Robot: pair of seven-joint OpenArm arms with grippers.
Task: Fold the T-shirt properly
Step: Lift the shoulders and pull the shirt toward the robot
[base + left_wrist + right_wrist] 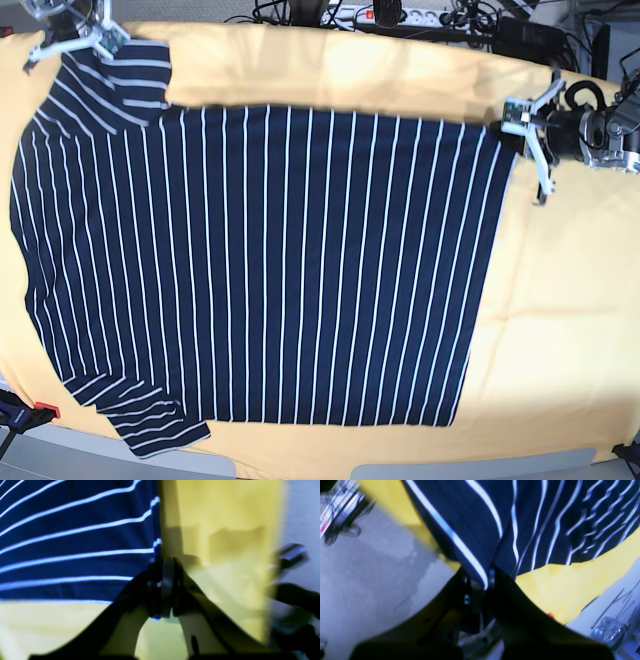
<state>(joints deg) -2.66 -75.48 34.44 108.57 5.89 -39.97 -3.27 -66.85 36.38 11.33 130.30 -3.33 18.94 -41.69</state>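
Observation:
The dark navy T-shirt [260,270] with thin white stripes is held up by its far edge over the yellow cloth-covered table [550,300], with its sleeves at the left and its hem at the right. My left gripper [514,127] is at the shirt's far right corner. In the left wrist view the left gripper [162,590] is shut on the T-shirt [75,545] at its edge. My right gripper [97,42] is at the far left sleeve. The right wrist view shows the right gripper [481,581] pinching a fold of the T-shirt [540,525], which is lifted and wrinkled there.
Cables and a power strip [400,14] run along the table's back edge. A clamp [22,413] sits at the near left corner. Grey floor [370,575] shows past the table edge in the right wrist view.

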